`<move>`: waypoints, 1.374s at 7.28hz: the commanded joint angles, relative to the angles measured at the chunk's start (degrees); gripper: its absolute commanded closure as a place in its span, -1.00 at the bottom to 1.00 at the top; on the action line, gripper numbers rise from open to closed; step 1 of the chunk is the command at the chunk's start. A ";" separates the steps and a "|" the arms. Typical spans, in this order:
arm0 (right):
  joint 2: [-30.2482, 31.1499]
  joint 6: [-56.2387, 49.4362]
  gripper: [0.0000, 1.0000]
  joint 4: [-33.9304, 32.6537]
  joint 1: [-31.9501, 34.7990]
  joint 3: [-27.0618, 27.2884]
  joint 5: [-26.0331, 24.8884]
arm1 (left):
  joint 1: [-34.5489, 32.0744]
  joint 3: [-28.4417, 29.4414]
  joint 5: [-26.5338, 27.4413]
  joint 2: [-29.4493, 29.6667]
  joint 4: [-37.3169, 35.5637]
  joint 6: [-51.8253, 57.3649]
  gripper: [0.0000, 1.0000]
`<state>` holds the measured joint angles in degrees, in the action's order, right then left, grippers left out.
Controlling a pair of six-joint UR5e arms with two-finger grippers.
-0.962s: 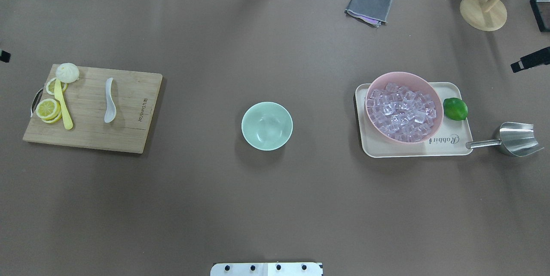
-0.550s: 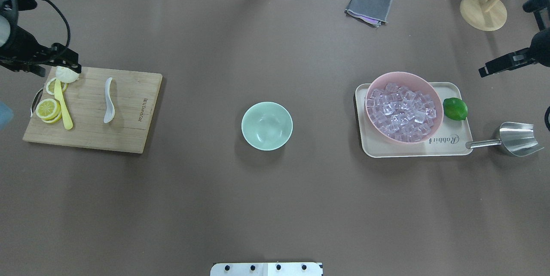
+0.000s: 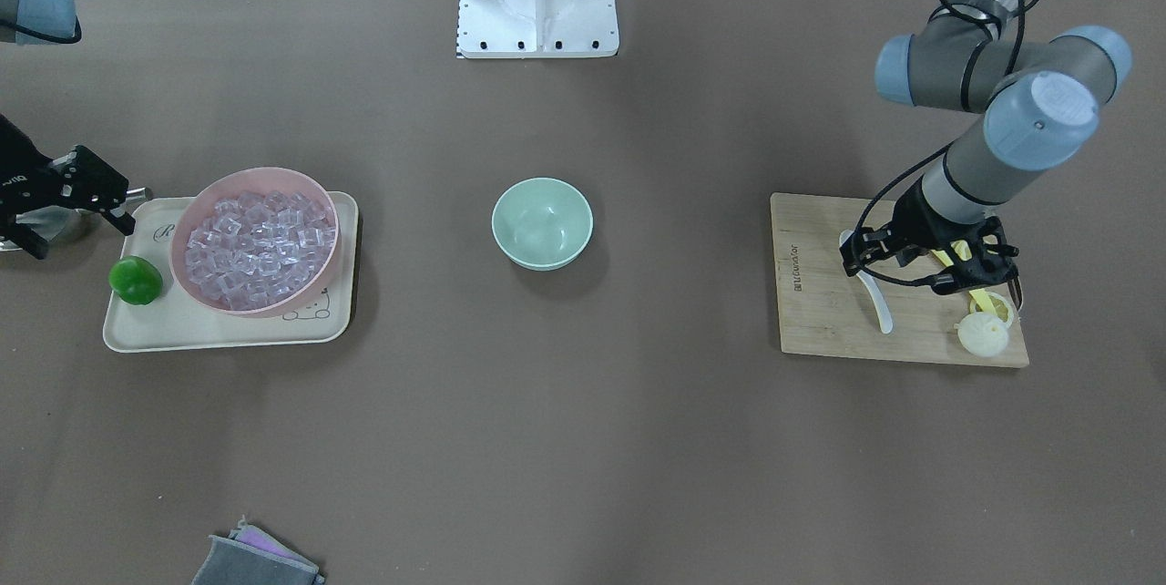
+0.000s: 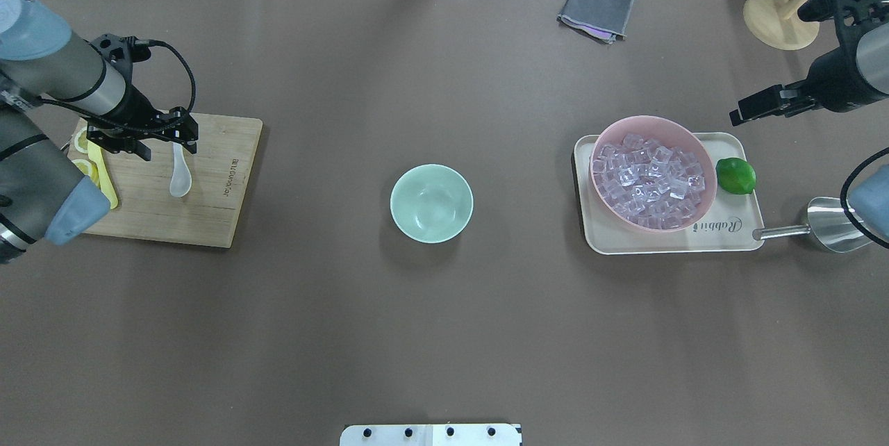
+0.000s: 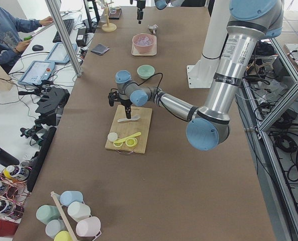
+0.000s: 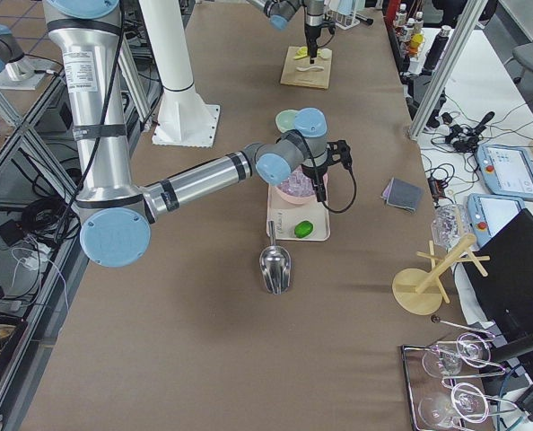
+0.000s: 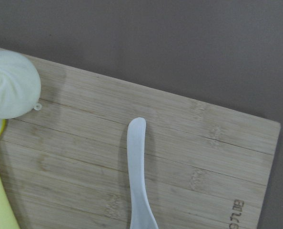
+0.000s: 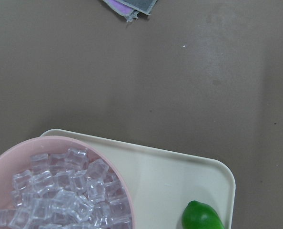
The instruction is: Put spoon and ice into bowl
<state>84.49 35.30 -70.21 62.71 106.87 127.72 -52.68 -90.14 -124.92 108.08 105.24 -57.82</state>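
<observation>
The white spoon (image 4: 179,178) lies on the wooden cutting board (image 4: 201,217) at the left; it also shows in the left wrist view (image 7: 136,181). My left gripper (image 4: 146,139) hovers open over the spoon's handle end, holding nothing. The mint-green bowl (image 4: 431,203) stands empty at the table's middle. The ice (image 4: 649,178) fills a pink bowl (image 4: 707,203) on a cream tray (image 4: 722,237) at the right. My right gripper (image 4: 760,105) is open and empty, just beyond the tray's far right corner.
Lemon slices, a yellow utensil (image 4: 107,185) and a white bun (image 3: 982,335) share the board. A lime (image 4: 735,176) sits on the tray and a steel scoop (image 4: 830,225) lies to its right. A grey cloth (image 4: 596,8) and a wooden stand (image 4: 781,19) are at the back.
Both arms have come in from the table's sides. The left gripper has moved right, over the board and the spoon's handle. The right gripper has moved left toward the tray.
</observation>
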 commanded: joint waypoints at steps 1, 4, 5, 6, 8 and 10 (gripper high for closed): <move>-0.11 0.47 -1.00 0.07 -0.66 0.27 -0.01 | 0.74 2.51 0.12 0.65 0.32 0.16 -0.37; -0.02 0.47 -1.00 -0.01 -0.66 0.27 -0.10 | 1.00 3.74 1.26 0.91 0.32 0.25 0.09; -0.02 0.47 -1.00 0.07 -0.66 0.27 -0.01 | 1.00 4.26 1.26 1.08 0.40 0.16 0.11; 0.06 0.47 -1.00 0.08 -0.57 0.27 -0.01 | 1.00 4.27 1.26 1.17 0.40 -0.01 0.15; 0.33 0.47 -1.00 0.08 -0.57 0.27 -0.01 | 1.00 4.36 1.26 1.17 0.40 -0.01 0.52; 0.50 0.47 -1.00 0.08 -0.57 0.45 -0.01 | 1.00 4.27 1.26 1.17 0.40 -0.01 1.00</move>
<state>84.90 35.77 -70.14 62.14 107.19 127.74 -51.68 -85.81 -123.66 109.24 105.65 -57.83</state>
